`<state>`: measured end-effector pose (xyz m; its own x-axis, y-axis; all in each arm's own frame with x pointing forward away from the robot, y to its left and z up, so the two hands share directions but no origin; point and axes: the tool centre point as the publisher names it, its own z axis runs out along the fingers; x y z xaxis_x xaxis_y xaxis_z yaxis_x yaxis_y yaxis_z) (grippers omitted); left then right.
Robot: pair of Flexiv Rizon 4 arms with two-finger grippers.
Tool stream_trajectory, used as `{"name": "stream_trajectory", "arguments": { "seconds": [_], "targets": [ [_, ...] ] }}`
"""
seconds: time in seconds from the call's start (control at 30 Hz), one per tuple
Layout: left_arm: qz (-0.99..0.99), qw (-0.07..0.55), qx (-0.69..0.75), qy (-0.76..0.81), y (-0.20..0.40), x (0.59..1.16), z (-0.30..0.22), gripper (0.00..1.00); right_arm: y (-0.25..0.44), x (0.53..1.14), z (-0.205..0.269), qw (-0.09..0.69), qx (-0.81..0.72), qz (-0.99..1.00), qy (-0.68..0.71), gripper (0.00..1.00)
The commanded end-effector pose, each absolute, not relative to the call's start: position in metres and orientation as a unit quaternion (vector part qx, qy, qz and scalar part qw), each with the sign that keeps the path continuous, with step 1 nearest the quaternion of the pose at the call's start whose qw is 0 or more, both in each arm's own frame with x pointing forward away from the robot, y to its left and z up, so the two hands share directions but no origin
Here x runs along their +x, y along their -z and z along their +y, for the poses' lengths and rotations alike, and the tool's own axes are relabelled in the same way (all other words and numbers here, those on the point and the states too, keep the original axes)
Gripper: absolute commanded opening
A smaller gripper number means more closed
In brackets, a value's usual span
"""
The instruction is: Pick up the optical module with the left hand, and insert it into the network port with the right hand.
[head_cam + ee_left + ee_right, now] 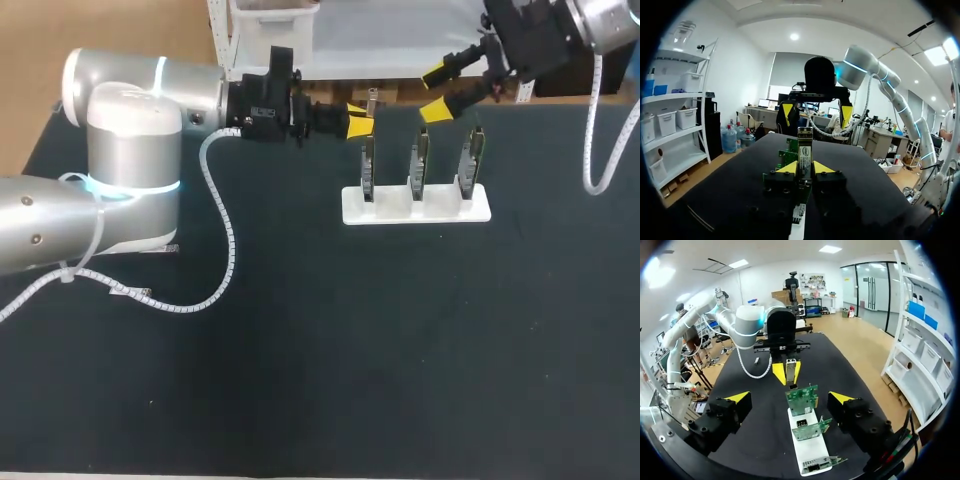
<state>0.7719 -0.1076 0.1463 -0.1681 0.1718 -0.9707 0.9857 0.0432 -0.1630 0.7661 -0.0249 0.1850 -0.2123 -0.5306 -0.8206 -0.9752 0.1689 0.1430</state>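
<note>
Module: silver module (805, 145), pinched from both sides by the yellow tips of the left end effector (805, 168). It is lifted clear of the surface (320, 350), near the top of the leftmost of three boards (420, 160) in a white base (415, 210).
Module axis: appears upright, crosswise to the left fingers, with its upper end standing free above the tips.
Right end effector (437, 92): fingers spread wide, holding nothing, off the surface and facing the left one.
Key relation: module lies straight ahead of the right end effector, toward my left, roughly centred on its gap. Near, not touching.
Between them: the boards, lower down.
Judgement: handover not yet done. The right should take the free upper end.
Port opening: cannot tell.
</note>
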Motion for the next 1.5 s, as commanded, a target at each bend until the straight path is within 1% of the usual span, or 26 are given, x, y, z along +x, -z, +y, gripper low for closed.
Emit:
{"name": "stream_trajectory", "arguments": {
  "seconds": [0.03, 0.37, 0.7, 1.0, 1.5],
  "targets": [
    [0.588, 0.417, 0.493, 0.488, -0.146, 0.774, -0.108, 0.00, -0.185, 0.757, -0.022, 0.333, -0.536, 0.699, -0.337, 1.00],
    [0.588, 0.417, 0.493, 0.488, -0.146, 0.774, -0.108, 0.00, -0.187, 0.764, -0.006, 0.316, -0.568, 0.675, -0.349, 1.00],
    [0.588, 0.417, 0.493, 0.488, -0.146, 0.774, -0.108, 0.00, -0.187, 0.767, 0.008, 0.325, -0.566, 0.668, -0.358, 1.00],
    [0.588, 0.417, 0.493, 0.488, -0.146, 0.774, -0.108, 0.00, -0.185, 0.769, 0.025, 0.317, -0.575, 0.657, -0.369, 1.00],
    [0.588, 0.417, 0.493, 0.488, -0.146, 0.774, -0.108, 0.00, -0.179, 0.779, 0.036, 0.300, -0.571, 0.663, -0.380, 1.00]
  ]
}}
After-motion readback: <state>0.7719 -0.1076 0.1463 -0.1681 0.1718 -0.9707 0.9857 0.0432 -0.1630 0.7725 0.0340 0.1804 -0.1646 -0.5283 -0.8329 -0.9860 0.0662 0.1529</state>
